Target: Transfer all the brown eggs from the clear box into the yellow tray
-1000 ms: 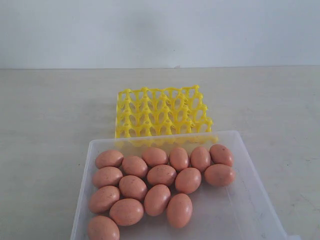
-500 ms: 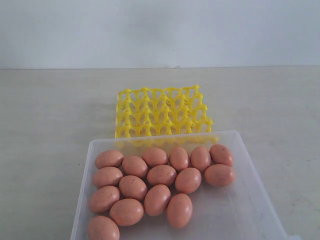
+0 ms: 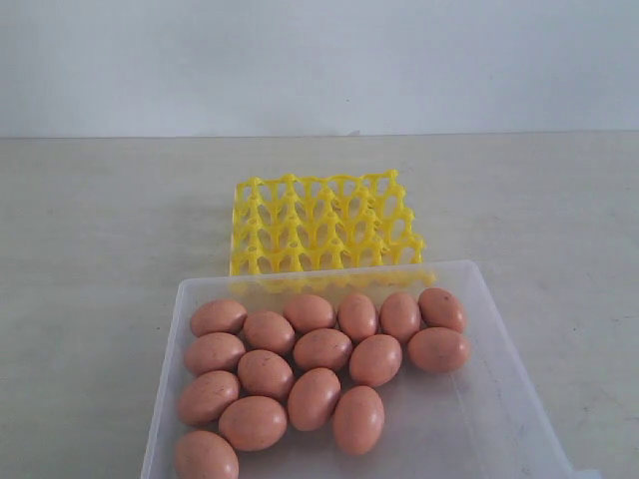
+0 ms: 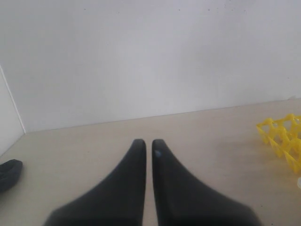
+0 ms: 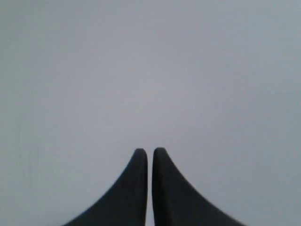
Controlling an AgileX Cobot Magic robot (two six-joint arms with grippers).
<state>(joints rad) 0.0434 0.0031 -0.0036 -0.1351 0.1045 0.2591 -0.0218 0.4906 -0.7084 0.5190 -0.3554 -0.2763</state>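
Several brown eggs (image 3: 322, 349) lie clustered in the clear box (image 3: 489, 399) at the front of the exterior view. Behind it stands the yellow tray (image 3: 324, 222), all its cups bare. Neither arm shows in that view. In the left wrist view my left gripper (image 4: 148, 142) is shut and holds nothing, hovering over the beige table with a corner of the yellow tray (image 4: 282, 139) off to one side. My right gripper (image 5: 150, 151) is shut too, with nothing in it, and faces a plain grey wall.
The beige table (image 3: 100, 230) runs back to a pale wall (image 3: 319, 60). A dark object (image 4: 8, 173) lies at the edge of the left wrist view, near the table's corner.
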